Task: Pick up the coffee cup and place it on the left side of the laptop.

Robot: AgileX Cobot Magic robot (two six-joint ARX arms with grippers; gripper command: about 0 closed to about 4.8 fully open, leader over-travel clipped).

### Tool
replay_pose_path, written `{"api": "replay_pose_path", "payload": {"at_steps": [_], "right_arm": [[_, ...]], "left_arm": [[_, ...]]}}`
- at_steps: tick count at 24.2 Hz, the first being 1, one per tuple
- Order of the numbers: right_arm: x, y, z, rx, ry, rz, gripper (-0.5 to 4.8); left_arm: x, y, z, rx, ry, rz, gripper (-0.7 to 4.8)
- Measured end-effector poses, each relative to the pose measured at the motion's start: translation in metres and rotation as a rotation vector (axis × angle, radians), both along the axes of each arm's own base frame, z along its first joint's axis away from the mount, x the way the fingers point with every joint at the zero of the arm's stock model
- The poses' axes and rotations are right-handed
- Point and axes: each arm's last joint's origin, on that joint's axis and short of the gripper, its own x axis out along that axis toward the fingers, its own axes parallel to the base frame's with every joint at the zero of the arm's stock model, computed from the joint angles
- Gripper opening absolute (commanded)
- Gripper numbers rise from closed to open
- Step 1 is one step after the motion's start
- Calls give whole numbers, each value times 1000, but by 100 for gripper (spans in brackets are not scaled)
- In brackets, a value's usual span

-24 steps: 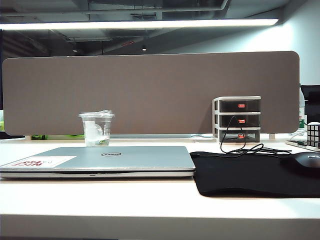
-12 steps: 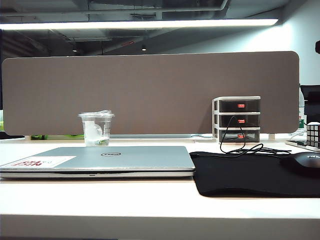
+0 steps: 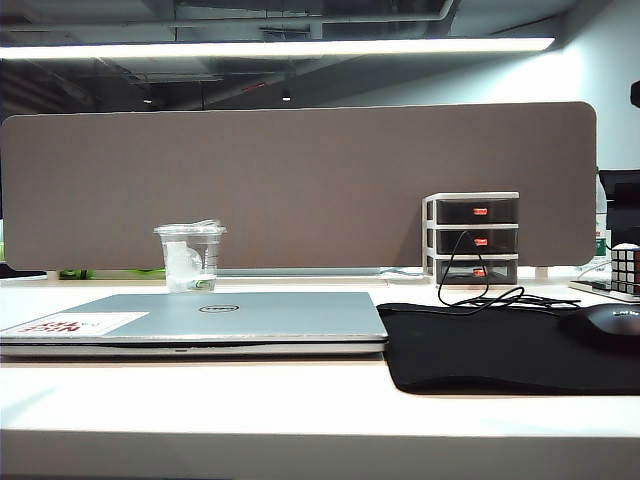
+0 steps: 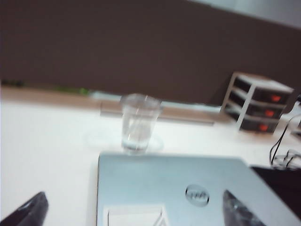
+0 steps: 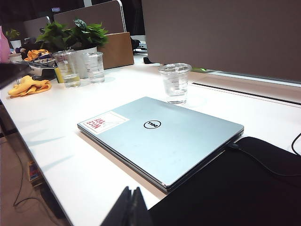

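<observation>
- The small clear plastic coffee cup (image 3: 190, 256) with a clear lid stands upright on the white desk (image 3: 300, 400), just past the far edge of the thin silver closed laptop (image 3: 200, 320), toward that laptop's left half.
- The left hand (image 4: 136, 212) hangs over the near part of the laptop, its two dark fingertips (image 4: 237, 209) spread wide apart and holding nothing; the cup (image 4: 138, 123) lies well beyond it, past the lid's far edge. This view is blurred, so finer detail is uncertain.
- The right hand (image 5: 129, 207) sits at the near edge of the desk with its fingers pressed together, empty, near the black mouse mat (image 5: 235, 188); the cup (image 5: 175, 83) is far from it, across the laptop (image 5: 164, 136).
- Only a dark bit of the right hand shows at the right edge of the exterior view.
- The black mat (image 3: 490, 345) lies to the right of the laptop, touching its corner, with a black mouse (image 3: 612, 322) on it.
- A grey three-drawer organiser (image 3: 472, 238) stands farther back against a brown partition panel (image 3: 300, 180).
- Further left on the desk are two more clear cups (image 5: 80, 66) and a green potted plant (image 5: 75, 33).
</observation>
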Motion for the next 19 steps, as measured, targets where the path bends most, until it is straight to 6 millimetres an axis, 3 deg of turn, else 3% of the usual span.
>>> {"api": "replay_pose_path", "payload": {"at_steps": [8, 12, 19], "right_arm": [[0, 0, -2, 0, 24, 0, -1], [0, 0, -3, 0, 38, 0, -1], [0, 0, -3, 0, 37, 0, -1]], "left_arm": [[1, 0, 24, 57, -57, 2, 466], [15, 1, 51, 116, -75, 11, 467], [72, 2, 52, 126, -58, -62, 479]]}}
